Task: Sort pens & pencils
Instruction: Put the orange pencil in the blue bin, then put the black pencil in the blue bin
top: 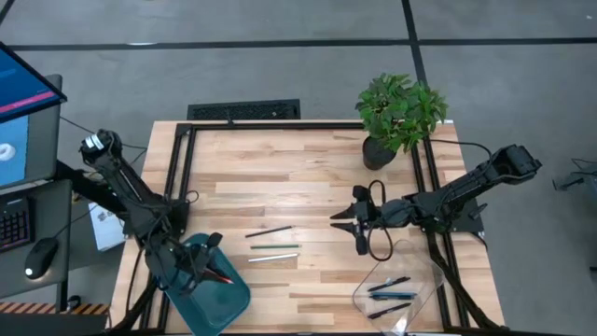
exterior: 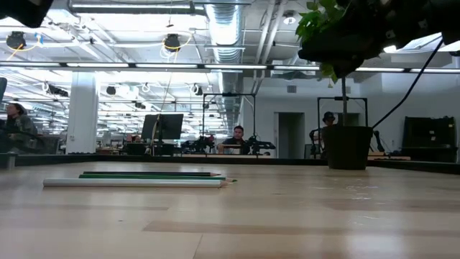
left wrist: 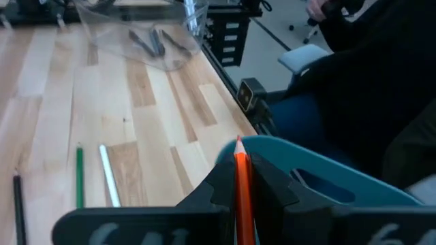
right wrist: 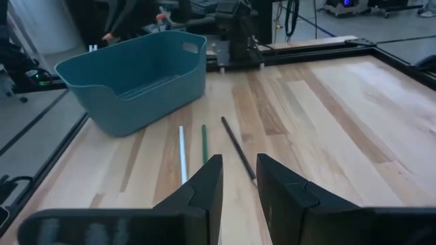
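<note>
Three pencils lie loose at the middle of the high view on the table (top: 280,177), a pale wood surface of joined planks inside a black frame: a dark pencil (top: 269,231) uppermost, a green pencil (top: 274,246) below it and a pale pencil (top: 273,257) lowest, near one another but apart. An orange-red pencil (left wrist: 242,197) is clamped between the closed fingers of the left gripper (top: 213,271), at lower left over the teal bin (top: 219,308). The pens (top: 390,291), slim and dark with one bluish, lie in a clear tray (top: 422,265) at lower right. The right gripper (top: 352,227), right of centre, hangs with its fingers parted around nothing. A potted plant (top: 399,110) stands at the table's upper right. The floor around is grey; the low view shows an open workspace with ceiling ducts and people at desks. No writing is legible.
</note>
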`<state>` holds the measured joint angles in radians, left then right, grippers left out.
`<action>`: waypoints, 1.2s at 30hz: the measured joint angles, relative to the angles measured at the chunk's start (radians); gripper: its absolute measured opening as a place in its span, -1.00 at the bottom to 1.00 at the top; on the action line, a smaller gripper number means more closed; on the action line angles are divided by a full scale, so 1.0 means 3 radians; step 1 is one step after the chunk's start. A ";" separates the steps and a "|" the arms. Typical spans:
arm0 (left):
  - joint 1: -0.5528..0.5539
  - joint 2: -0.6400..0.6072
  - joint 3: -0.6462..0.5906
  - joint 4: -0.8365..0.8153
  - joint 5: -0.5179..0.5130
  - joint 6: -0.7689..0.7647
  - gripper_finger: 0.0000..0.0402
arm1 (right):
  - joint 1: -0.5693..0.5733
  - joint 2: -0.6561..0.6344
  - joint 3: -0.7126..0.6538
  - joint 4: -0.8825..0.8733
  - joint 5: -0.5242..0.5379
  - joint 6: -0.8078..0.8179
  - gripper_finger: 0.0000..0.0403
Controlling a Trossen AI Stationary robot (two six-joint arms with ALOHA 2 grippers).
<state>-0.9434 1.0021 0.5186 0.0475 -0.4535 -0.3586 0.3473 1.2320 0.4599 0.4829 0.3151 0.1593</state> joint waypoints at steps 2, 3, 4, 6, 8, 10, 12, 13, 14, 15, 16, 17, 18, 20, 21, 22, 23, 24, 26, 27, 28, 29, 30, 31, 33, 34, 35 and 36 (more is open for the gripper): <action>-0.0033 0.0000 0.0000 -0.0075 0.0005 -0.0106 -0.95 | 0.0000 0.0000 0.0000 0.0030 0.0001 -0.0001 -0.44; -0.0056 0.0001 0.0000 -0.0127 0.0008 -0.0178 -0.95 | 0.0000 0.0000 0.0000 0.0042 0.0001 -0.0003 -0.44; -0.0082 0.0001 0.0000 -0.0176 0.0005 -0.0250 -0.95 | 0.0000 0.0000 0.0000 0.0044 0.0001 -0.0004 -0.44; -0.0133 0.0001 0.0000 -0.0255 -0.0020 -0.0348 -0.95 | 0.0000 0.0000 0.0000 0.0041 0.0001 -0.0004 -0.44; -0.0154 0.0001 0.0000 -0.0279 -0.0026 -0.0406 -0.95 | 0.0000 0.0000 0.0000 0.0042 0.0001 -0.0004 -0.44; -0.0162 0.0001 0.0000 -0.0277 0.0010 -0.0447 -0.95 | -0.0001 0.0000 0.0000 0.0041 0.0001 -0.0004 -0.44; -0.0165 0.0001 0.0000 -0.0277 0.0094 -0.0454 -0.95 | -0.0001 0.0000 0.0000 0.0041 0.0001 -0.0004 -0.44; -0.0166 0.0001 0.0000 -0.0276 0.0109 -0.0459 -0.95 | -0.0001 0.0000 0.0000 0.0041 0.0001 -0.0004 -0.44; -0.0166 0.0001 0.0000 -0.0274 0.0131 -0.0479 -0.94 | -0.0001 0.0000 0.0000 0.0041 0.0001 -0.0004 -0.44; -0.0166 0.0001 0.0000 -0.0272 0.0166 -0.0504 -0.94 | -0.0001 0.0000 0.0000 0.0041 0.0001 -0.0004 -0.44; -0.0166 0.0001 0.0000 -0.0272 0.0212 -0.0527 -0.94 | -0.0002 0.0000 0.0000 0.0041 0.0001 -0.0004 -0.44; -0.0165 0.0001 0.0000 -0.0272 0.0243 -0.0536 -0.94 | -0.0002 0.0000 0.0000 0.0041 0.0001 -0.0004 -0.44; -0.0165 0.0001 0.0000 -0.0271 0.0259 -0.0553 -0.94 | -0.0001 0.0000 0.0000 0.0041 0.0001 -0.0004 -0.44; -0.0166 0.0001 0.0000 -0.0270 0.0247 -0.0600 -0.94 | -0.0001 0.0000 0.0000 0.0041 0.0001 -0.0004 -0.44; -0.0166 0.0001 0.0000 -0.0270 0.0228 -0.0631 -0.94 | -0.0001 0.0000 0.0000 0.0042 0.0001 -0.0004 -0.44; -0.0166 0.0001 0.0000 -0.0269 0.0194 -0.0679 -0.94 | -0.0001 0.0000 0.0000 0.0044 0.0001 -0.0003 -0.44; -0.0166 0.0001 0.0000 -0.0270 0.0150 -0.0730 -0.93 | -0.0001 0.0000 0.0000 0.0048 0.0001 -0.0003 -0.44; -0.0166 0.0001 0.0000 -0.0274 0.0092 -0.0775 -0.91 | -0.0001 0.0000 0.0000 0.0061 0.0001 -0.0004 -0.44; -0.0165 0.0001 0.0000 -0.0287 -0.0022 -0.0821 -0.86 | -0.0001 0.0000 0.0000 0.0068 0.0001 -0.0004 -0.44; -0.0165 0.0001 0.0000 -0.0305 -0.0052 -0.0831 -0.83 | -0.0001 0.0000 0.0000 0.0067 0.0001 -0.0004 -0.44; -0.0163 0.0001 0.0000 -0.0328 -0.0056 -0.0843 -0.79 | -0.0001 0.0000 0.0000 0.0066 0.0001 -0.0004 -0.44; -0.0163 0.0001 0.0000 -0.0346 -0.0055 -0.0851 -0.76 | -0.0001 0.0000 0.0000 0.0067 0.0001 -0.0004 -0.44; -0.0163 0.0001 0.0000 -0.0359 -0.0054 -0.0855 -0.73 | -0.0001 0.0000 0.0000 0.0066 0.0001 -0.0004 -0.44; -0.0163 0.0001 0.0000 -0.0368 -0.0050 -0.0858 -0.70 | -0.0001 -0.0001 0.0000 0.0066 0.0001 -0.0005 -0.44; -0.0163 0.0001 0.0000 -0.0372 -0.0007 -0.0856 -0.67 | -0.0001 0.0000 0.0000 0.0067 0.0001 -0.0005 -0.44; -0.0163 0.0001 0.0000 -0.0371 0.0009 -0.0857 -0.65 | -0.0001 0.0000 0.0000 0.0066 0.0001 -0.0006 -0.44; -0.0163 0.0001 0.0000 -0.0373 0.0015 -0.0856 -0.65 | -0.0001 0.0000 0.0000 0.0066 0.0001 -0.0008 -0.44; -0.0163 0.0001 0.0000 -0.0371 0.0026 -0.0856 -0.64 | -0.0001 0.0000 0.0000 0.0066 0.0001 -0.0009 -0.44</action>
<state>-0.9924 1.0023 0.5186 -0.0639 -0.4458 -0.6155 0.3470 1.2320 0.4599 0.5028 0.3153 0.1564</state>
